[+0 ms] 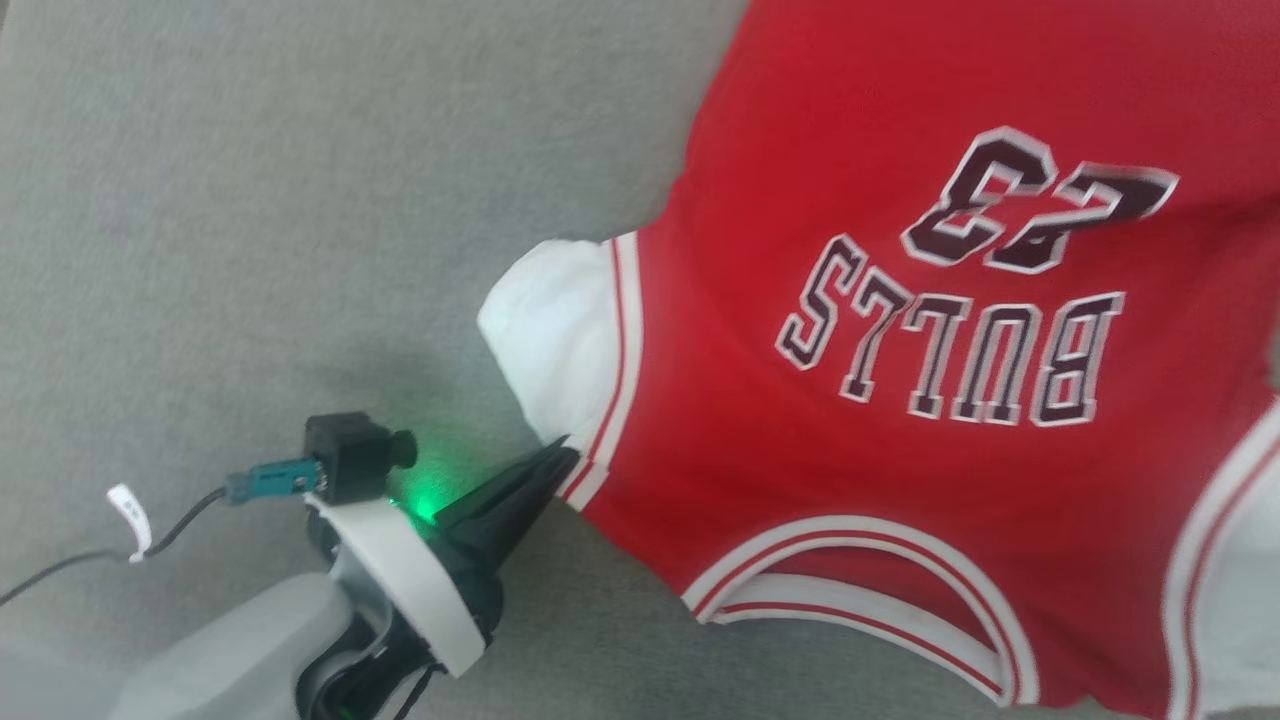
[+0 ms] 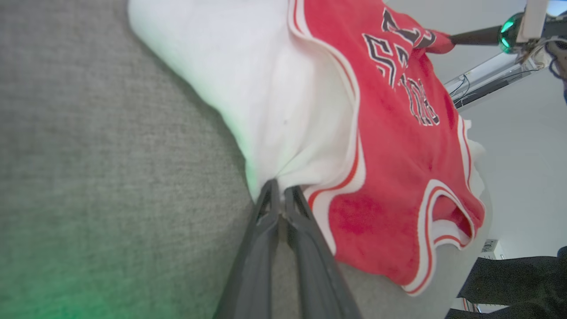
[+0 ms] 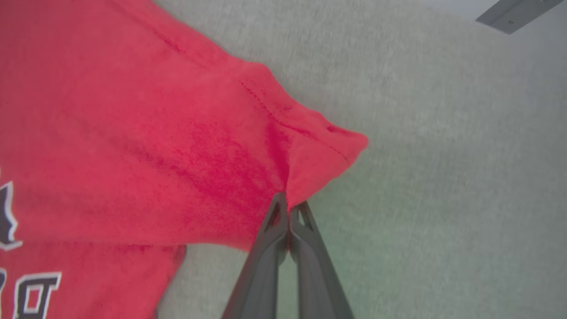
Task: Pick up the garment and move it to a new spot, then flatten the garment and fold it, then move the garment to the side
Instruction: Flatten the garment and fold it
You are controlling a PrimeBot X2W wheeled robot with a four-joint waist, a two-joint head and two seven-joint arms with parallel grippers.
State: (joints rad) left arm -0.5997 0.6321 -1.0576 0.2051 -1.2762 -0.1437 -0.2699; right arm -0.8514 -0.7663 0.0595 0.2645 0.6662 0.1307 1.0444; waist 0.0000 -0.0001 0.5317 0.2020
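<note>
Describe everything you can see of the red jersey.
The jersey is red, short-sleeved, soft knit, with white-and-red striped trim, black white-outlined BULLS and 23, and white sleeve fabric showing at both armholes. It is spread, slightly rumpled, over a grey fabric surface. The left pincer pinches one white sleeve; the right pincer pinches a red corner.

In the head view the garment is running off the frame from twelve round to five o'clock. In the left wrist view a dark shape at four o'clock is spilling past the edge, possibly clothing. In the right wrist view lettering at eight o'clock is being clipped, and red cloth is hiding how deep the right gripper is biting.
</note>
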